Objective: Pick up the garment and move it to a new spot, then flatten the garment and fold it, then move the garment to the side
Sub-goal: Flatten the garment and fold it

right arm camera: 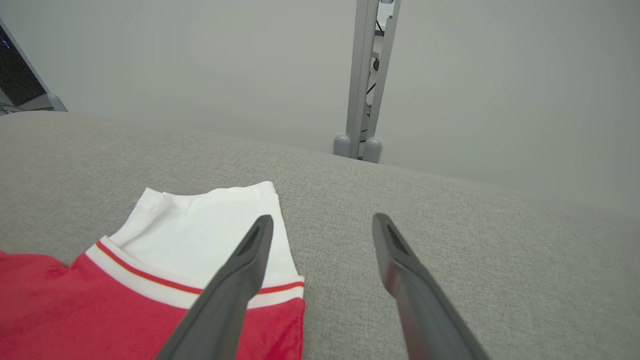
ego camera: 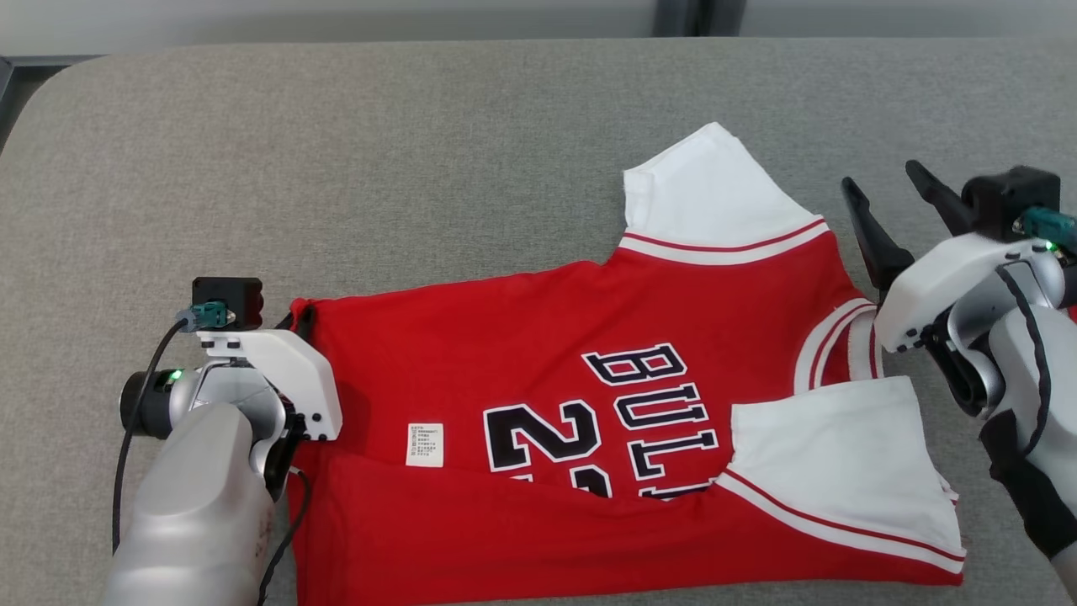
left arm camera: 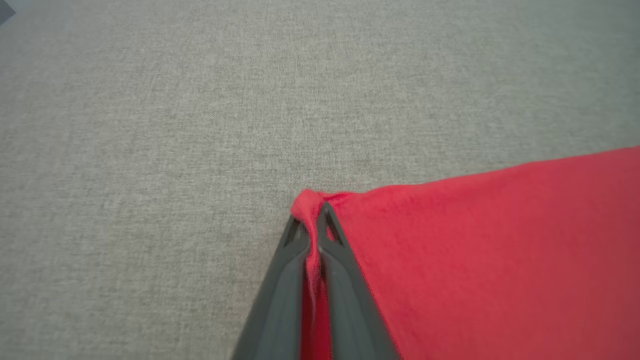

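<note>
L gripper (left arm camera: pixel 314 212) nips garment (ego camera: pixel 522 337) — R gripper (right arm camera: pixel 322 222) spread.

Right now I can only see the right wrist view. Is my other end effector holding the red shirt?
Observer: Yes, the left end effector is shut on a corner of the garment.
Operator: Which corner?
Observer: The far hem corner, at the end away from the collar.
Operator: Is it lying flat?
Observer: No, the near side is folded over, covering part of the black number.
</note>
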Controlling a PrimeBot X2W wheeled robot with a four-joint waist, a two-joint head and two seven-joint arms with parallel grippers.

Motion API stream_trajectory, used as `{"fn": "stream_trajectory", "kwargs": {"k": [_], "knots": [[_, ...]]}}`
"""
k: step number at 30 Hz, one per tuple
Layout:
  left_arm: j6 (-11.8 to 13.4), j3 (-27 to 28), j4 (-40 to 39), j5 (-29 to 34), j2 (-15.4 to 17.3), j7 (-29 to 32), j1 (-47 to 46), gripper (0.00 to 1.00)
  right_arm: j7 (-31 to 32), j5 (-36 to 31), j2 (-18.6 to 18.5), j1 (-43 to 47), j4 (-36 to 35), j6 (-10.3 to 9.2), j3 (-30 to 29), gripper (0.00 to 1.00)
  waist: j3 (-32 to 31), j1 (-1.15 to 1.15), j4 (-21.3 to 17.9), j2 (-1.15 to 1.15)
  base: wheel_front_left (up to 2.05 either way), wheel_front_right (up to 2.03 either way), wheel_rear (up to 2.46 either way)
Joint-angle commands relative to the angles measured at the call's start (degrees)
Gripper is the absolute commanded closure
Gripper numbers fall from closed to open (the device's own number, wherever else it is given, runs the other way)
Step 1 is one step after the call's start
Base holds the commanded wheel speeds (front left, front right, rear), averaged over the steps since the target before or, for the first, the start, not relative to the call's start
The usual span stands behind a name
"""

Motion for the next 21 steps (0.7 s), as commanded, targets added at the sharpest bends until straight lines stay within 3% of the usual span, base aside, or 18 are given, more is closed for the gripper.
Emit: {"fn": "stream_trajectory", "kwargs": {"k": [1, 11, 21], "knots": [[-0.2, -0.4, 0.2, 0.2, 0.0, -0.9, -1.2, 1.0, 2.2, 1.1, -0.6, -2.1, 0.1, -0.01, 1.4, 0.0, 0.9, 0.0, 1.3, 0.0, 0.0, 0.0, 0.0], [-0.9, -4.3, 0.1, -0.5, -2.3, -5.6, -3.2, 1.0, 17.0, 11.1, -5.4, -12.0, 2.9, -0.01, 10.2, 0.0, 3.8, 0.0, 8.1, 0.0, 0.0, 0.0, 0.0], [-1.3, -12.0, -2.2, -7.8, -2.7, -6.9, -3.4, 1.0, 22.7, 14.9, -6.9, -19.1, 8.7, -0.02, 14.1, 0.0, 6.2, 0.0, 12.1, 0.0, 0.0, 0.0, 0.0]]}}
